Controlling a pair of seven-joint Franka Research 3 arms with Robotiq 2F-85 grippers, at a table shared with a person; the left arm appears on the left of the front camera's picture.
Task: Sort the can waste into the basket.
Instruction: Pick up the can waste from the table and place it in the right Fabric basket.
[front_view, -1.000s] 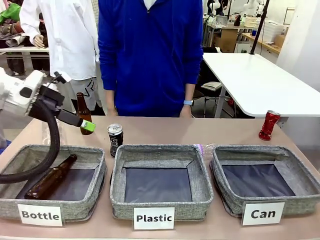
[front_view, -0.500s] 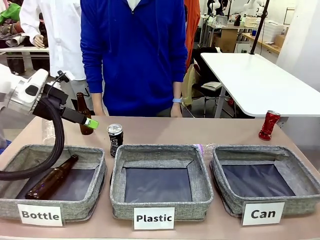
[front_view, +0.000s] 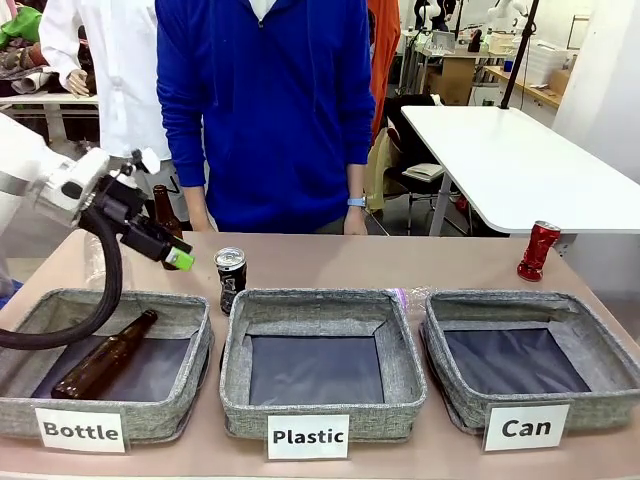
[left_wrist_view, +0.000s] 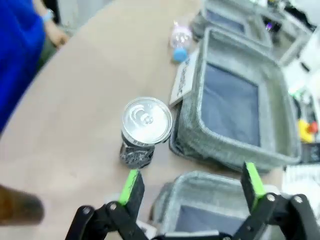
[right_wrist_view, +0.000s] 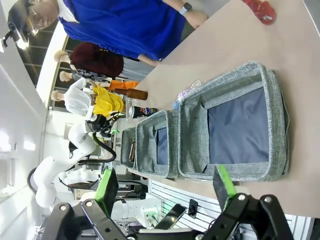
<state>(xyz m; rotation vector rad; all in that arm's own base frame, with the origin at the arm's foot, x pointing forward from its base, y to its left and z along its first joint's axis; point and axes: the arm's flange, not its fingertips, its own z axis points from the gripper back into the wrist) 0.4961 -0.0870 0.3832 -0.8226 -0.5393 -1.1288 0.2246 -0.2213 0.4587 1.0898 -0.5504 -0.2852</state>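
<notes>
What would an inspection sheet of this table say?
Surface: tan table, no spills seen.
Job's things: black can upright by the Plastic basket; red can upright behind the Can basket, which is empty.
Clutter: brown bottle lying in the Bottle basket; second brown bottle upright behind; clear bottle on the table.
Grippers: left gripper open near the black can; right gripper open, empty.
Cables: black hose hangs from the left arm over the Bottle basket.
Surroundings: person in blue at far edge; white table behind.
</notes>
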